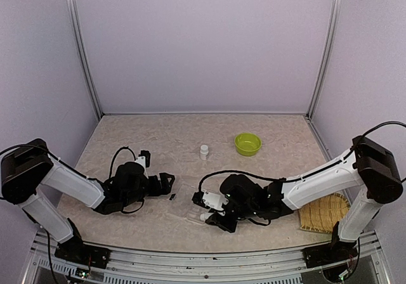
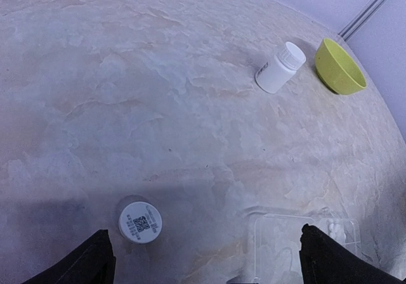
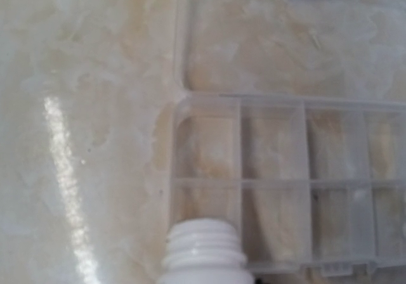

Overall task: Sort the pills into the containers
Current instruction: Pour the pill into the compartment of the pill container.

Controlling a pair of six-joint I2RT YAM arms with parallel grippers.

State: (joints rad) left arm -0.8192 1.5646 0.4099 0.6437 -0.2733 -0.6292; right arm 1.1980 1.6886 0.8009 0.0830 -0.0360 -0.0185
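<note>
A white bottle [image 3: 204,252] with no cap is pinched by the right gripper [image 1: 206,208]; the pill box [image 3: 273,170] is seen just ahead. The left gripper [image 2: 204,239] is spread wide, with a white cap [image 2: 140,222] just ahead.

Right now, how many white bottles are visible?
2: a capped bottle left of the green bowl; an uncapped bottle in the right gripper at the pill box. A white disc by the left gripper may be a third.
</note>
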